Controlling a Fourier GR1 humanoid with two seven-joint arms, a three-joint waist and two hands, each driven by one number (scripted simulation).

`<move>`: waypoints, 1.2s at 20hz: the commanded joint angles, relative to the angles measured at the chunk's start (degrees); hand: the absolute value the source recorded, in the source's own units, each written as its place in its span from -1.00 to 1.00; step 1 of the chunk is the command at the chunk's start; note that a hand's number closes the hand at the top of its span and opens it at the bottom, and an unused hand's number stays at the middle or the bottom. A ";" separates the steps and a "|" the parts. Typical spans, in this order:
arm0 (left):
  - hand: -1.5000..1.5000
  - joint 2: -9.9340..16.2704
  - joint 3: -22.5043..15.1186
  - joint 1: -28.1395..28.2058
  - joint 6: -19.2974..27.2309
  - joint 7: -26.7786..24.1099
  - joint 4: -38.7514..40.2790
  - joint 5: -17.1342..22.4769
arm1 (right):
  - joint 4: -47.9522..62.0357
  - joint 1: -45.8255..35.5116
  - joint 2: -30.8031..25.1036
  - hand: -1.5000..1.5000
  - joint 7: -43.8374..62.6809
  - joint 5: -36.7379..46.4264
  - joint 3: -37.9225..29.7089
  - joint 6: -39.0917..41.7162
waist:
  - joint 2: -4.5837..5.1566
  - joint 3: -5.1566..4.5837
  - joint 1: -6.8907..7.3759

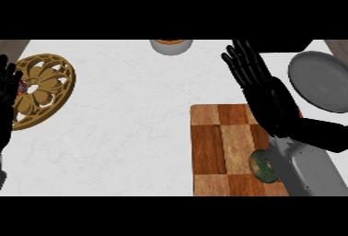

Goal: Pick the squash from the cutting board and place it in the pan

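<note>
On the wooden cutting board (224,152), near the middle of its width, the squash (262,166) is lying, a dark green, mottled, rounded thing partly tucked under the grey forearm (309,173) that is coming in from the lower right. Nothing is holding it; it is resting on the board with the arm passing over its right side.

Above the board's upper right part the right hand (262,92) is hovering, palm flat and fingers (241,57) stretched straight and slightly spread, pointing toward the far edge of the counter (136,115). It is gripping nothing, and its fingertips are reaching past the board onto the white surface beyond.

Just to the right of that hand the pan (319,83) is sitting, a grey round dish with a shallow rim, close to the counter's right edge and apart from the board.

At the far left edge the left hand (8,92) is resting, fingers up and straight, partly cut off by the border, also holding nothing. Beside it a golden trivet (48,87) with a cut-out flower pattern is lying flat on the counter.

At the top edge, near the middle, a white bowl (171,46) with something orange inside is partly showing
</note>
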 commanded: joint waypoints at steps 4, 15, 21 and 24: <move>0.00 -5.85 -4.33 -1.31 -0.10 2.92 2.34 1.10 | -0.05 -2.20 -7.16 1.00 1.44 -14.41 0.25 24.78 | 0.72 -0.26 0.70; 0.00 -11.00 -8.75 0.34 -2.36 4.33 3.42 3.08 | 13.87 4.09 -33.33 -1.00 -28.31 9.32 -15.95 44.99 | 0.94 -0.02 1.18; 0.00 -10.16 -7.63 -2.99 -3.57 7.07 4.12 4.07 | 11.87 1.58 -37.13 -1.00 -40.41 20.32 -12.41 40.13 | 0.69 -0.11 2.20; 0.00 -9.98 -6.82 -1.98 -5.52 4.93 6.14 4.33 | 11.48 0.46 -40.24 -1.00 -42.86 21.64 -10.62 39.33 | 0.63 -0.26 2.33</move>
